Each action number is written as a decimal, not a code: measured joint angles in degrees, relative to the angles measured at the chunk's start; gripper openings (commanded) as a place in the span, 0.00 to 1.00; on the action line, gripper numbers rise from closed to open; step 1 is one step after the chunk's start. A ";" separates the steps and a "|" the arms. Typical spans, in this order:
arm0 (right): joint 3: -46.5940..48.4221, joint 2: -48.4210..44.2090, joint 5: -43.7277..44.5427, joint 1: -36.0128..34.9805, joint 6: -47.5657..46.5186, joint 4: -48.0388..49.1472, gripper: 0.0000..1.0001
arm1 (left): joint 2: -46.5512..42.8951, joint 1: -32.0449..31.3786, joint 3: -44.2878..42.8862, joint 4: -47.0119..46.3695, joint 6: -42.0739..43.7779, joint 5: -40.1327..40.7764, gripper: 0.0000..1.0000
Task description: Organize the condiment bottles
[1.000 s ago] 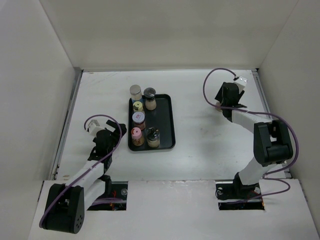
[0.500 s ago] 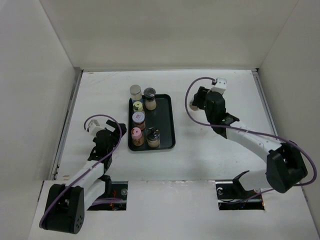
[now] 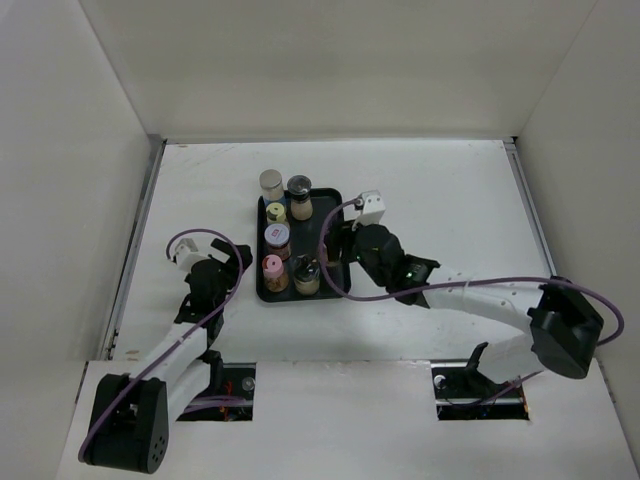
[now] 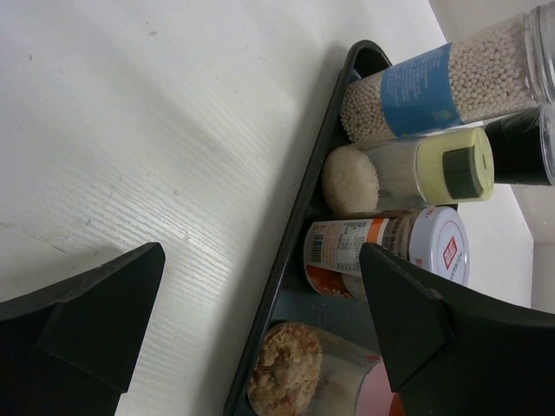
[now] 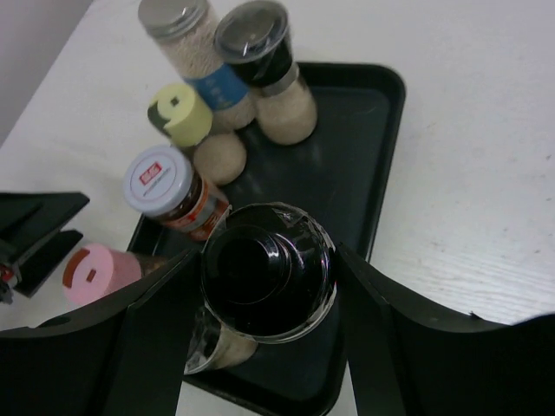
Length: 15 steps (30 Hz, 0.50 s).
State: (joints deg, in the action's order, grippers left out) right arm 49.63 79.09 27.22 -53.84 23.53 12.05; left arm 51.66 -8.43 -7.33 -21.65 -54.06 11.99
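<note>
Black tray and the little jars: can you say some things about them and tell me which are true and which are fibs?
1. The right end effector has a finger on each side of the near black-lidded jar. True.
2. The pink-lidded jar stands on the bare table. False: it stands in the black tray.
3. The left end effector is holding a jar. False: it is open and empty, beside the tray.
4. The yellow-lidded jar is in the tray. True.
5. Ten jars are in view. False: the top view shows seven.
</note>
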 measured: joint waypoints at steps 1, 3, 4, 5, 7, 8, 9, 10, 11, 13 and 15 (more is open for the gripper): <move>0.02 0.98 0.00 -0.74 0.31 -0.02 0.50 | -0.17 0.00 0.00 0.04 0.00 0.02 1.00; 0.02 3.28 0.02 -2.05 0.83 -0.20 0.50 | -0.68 0.02 0.00 0.04 0.00 0.02 1.00; 0.00 4.20 0.17 -2.54 0.94 -0.39 0.50 | -0.90 0.04 0.00 0.04 0.00 0.02 1.00; 0.00 5.07 0.42 -3.02 1.01 -0.70 0.50 | -1.14 0.04 0.00 0.04 0.00 0.02 1.00; -0.20 6.25 1.49 -3.82 1.11 -1.22 0.50 | -1.73 0.07 0.00 0.15 0.00 0.04 1.00; -0.63 6.54 2.14 -4.37 1.16 -1.36 0.50 | -1.97 0.07 0.00 0.17 0.00 0.09 1.00; -1.07 6.58 2.62 -4.81 1.20 -1.55 0.50 | -2.14 0.11 0.00 0.22 0.00 0.20 1.00; -1.53 6.58 3.08 -5.20 1.31 -1.64 0.50 | -2.16 0.11 0.00 0.22 0.00 0.24 1.00; -1.92 6.58 3.45 -5.60 1.44 -1.79 0.50 | -2.16 0.11 0.00 0.28 0.00 0.26 1.00; -2.40 6.95 4.07 -6.29 1.79 -1.95 0.51 | -2.16 0.11 0.00 0.48 0.00 0.31 1.00; -2.60 7.30 4.98 -7.21 2.03 -1.79 0.53 | -2.16 0.11 0.00 0.48 0.00 0.55 1.00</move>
State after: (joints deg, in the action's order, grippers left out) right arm 47.03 86.39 32.21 -61.06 25.56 10.26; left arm 49.50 -8.32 -7.33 -21.17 -54.06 12.53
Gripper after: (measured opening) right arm 0.668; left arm 0.997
